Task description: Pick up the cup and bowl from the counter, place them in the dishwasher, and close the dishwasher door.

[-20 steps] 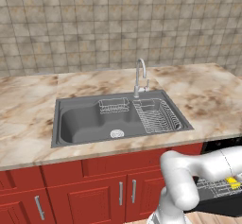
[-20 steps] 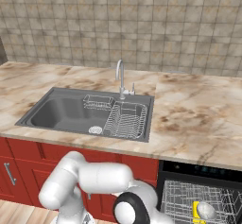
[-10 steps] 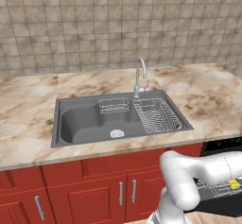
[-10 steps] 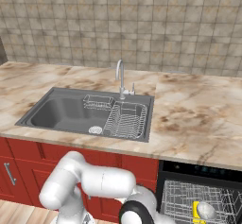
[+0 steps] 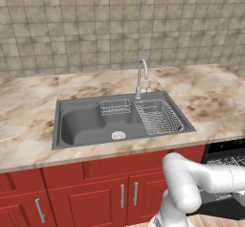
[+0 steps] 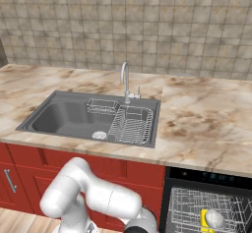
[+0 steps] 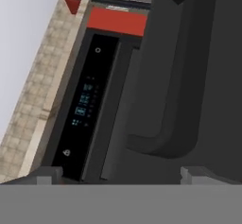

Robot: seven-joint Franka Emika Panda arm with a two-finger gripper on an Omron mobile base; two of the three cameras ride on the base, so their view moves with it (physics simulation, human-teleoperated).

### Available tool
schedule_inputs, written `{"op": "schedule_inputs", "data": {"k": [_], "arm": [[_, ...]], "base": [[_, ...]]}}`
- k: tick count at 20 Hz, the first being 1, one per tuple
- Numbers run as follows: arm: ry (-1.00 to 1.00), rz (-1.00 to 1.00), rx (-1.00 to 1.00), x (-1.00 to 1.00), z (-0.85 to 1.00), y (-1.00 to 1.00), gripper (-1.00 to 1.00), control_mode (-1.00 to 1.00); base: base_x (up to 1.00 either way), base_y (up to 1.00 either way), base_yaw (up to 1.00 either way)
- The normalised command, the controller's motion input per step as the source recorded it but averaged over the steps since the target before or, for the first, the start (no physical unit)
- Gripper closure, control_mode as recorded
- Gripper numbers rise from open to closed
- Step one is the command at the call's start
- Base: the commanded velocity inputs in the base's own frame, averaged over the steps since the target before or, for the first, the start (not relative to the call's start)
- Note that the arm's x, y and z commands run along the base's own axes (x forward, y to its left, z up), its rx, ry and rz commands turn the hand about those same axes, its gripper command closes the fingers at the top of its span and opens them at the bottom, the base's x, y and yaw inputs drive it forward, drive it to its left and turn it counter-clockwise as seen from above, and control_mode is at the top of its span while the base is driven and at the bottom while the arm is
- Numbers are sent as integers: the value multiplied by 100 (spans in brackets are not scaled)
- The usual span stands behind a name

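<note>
Claw [image 7: 116, 173] tips stand wide apart, holding nothing, close against the dishwasher door [image 7: 189, 76] just ahead. That stiff, heavy, slick panel should swing on its hinge; push its broad face. Behind it, the cup [image 6: 205, 219] sits in the dishwasher [image 6: 209, 205].

Your two base cameras look forward and down from behind the arm, left and right, sharing the sink [image 5: 119, 118] and counter [image 6: 206, 124]. Your hand camera sits close against the dishwasher door [image 7: 189, 76].
</note>
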Motion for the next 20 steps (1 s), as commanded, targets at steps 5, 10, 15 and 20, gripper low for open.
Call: {"op": "schedule_inputs", "data": {"k": [5, 10, 15, 20], "arm": [[-7, 1, 0, 22, -27, -28, -100, -100], [-8, 0, 0, 44, -16, -35, -100, -100], [-6, 0, 0, 53, -13, -34, -100, -100], [-7, 0, 0, 63, -5, -23, -100, -100]], "base": [[0, 0, 0], [0, 0, 0], [0, 0, 0], [0, 0, 0]]}}
